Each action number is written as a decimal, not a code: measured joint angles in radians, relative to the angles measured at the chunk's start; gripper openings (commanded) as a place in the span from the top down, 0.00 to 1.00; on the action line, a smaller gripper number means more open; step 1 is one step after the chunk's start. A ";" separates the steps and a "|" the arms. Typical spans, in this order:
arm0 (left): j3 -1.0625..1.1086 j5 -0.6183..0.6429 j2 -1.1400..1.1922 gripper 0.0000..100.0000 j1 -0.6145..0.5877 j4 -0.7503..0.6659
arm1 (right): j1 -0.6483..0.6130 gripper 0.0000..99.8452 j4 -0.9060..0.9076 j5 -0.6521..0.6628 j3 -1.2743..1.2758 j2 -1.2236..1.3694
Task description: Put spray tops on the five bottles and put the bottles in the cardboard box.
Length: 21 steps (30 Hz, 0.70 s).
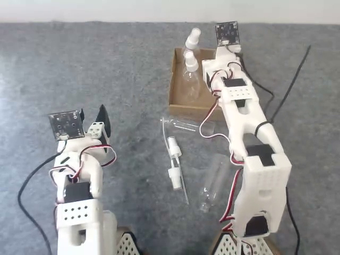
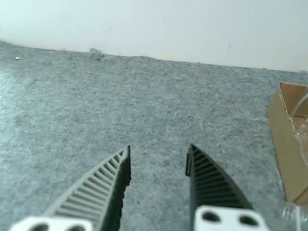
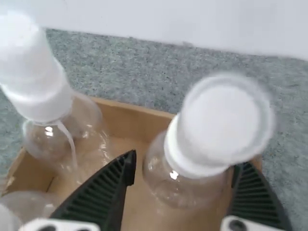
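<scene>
Grey felt table (image 1: 106, 64), both arms in the high view. Right arm (image 1: 255, 159) stretched out long over the cardboard box (image 1: 175, 101). Left arm (image 1: 79, 207) folded back near its base, well apart from the box.

Box sits at the far side of the table, open side up. From the right wrist view I count three clear bottles standing inside it, each capped with a white spray top. Right gripper (image 3: 185, 163) hangs over the box with its jaws spread wide, one on each side of one bottle (image 3: 192, 187). A sliver of box floor shows between one finger and the bottle, so I read it as straddling, not pinching. The other two bottles stand just beside it, outside the jaws.

Left gripper (image 2: 159, 150) hovers over bare felt, jaws parted, nothing between them.

Outside the box, between the arms: one uncapped bottle (image 1: 212, 180) lying on its side near the right arm, and a second clear bottle (image 1: 186, 126) lying just beside the box's near wall. Two loose spray tops, one (image 1: 173, 144) and another (image 1: 174, 178), lie in a line on the felt between those bottles, dip tubes trailing.
</scene>
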 measured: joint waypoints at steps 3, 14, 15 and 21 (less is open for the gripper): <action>0.000 0.000 0.000 0.82 0.000 0.000 | -0.005 0.72 0.041 0.000 0.000 -0.037; 0.000 0.000 0.000 0.82 0.000 0.000 | -0.018 0.72 0.158 0.000 0.000 -0.094; 0.000 0.000 0.000 0.82 0.000 0.000 | -0.018 0.72 0.176 0.000 0.000 -0.112; 0.000 0.000 0.000 0.82 0.000 0.000 | -0.018 0.72 0.293 0.000 0.000 -0.189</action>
